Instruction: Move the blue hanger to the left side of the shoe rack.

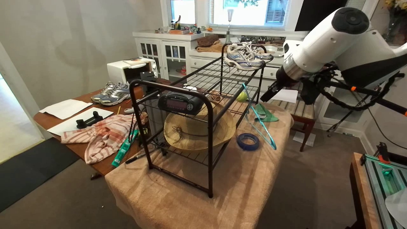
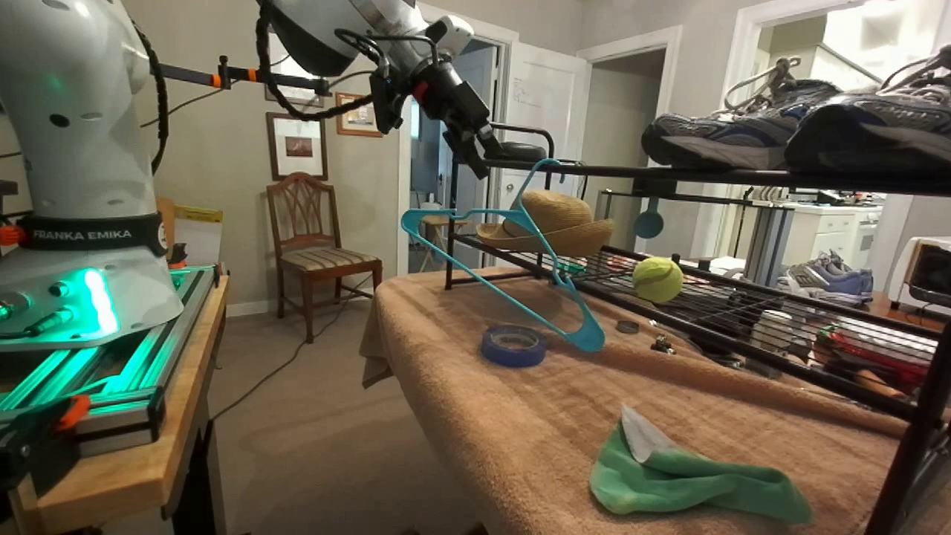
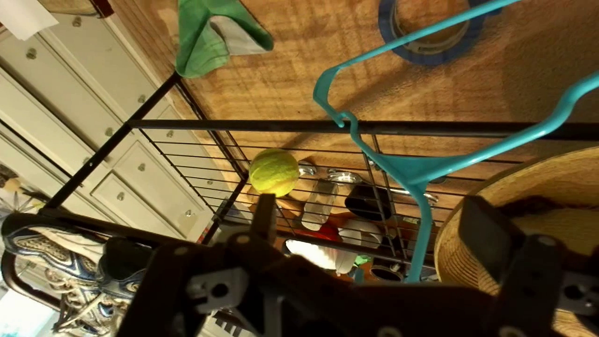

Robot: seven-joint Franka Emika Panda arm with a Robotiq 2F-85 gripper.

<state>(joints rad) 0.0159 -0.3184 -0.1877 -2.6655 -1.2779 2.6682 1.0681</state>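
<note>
The blue hanger (image 1: 258, 117) hangs by its hook on the top side rail of the black shoe rack (image 1: 210, 149). In an exterior view the hanger (image 2: 527, 217) dangles tilted beside the rack (image 2: 594, 169), above the towel. My gripper (image 2: 487, 160) is at top-rail height beside the hook; it also shows in an exterior view (image 1: 266, 94). In the wrist view the gripper (image 3: 374, 220) has its fingers wide apart. The hanger (image 3: 412, 172) runs between them in the picture, and its hook end is hidden behind the gripper. I see no grip on it.
Shoes (image 1: 244, 57) and a clock radio (image 1: 179, 103) sit on the top shelf. A straw hat (image 1: 190, 136) and a tennis ball (image 2: 657, 279) are on the lower shelf. A blue tape roll (image 2: 513, 346) and a green cloth (image 2: 691, 475) lie on the towel-covered table (image 2: 461, 401).
</note>
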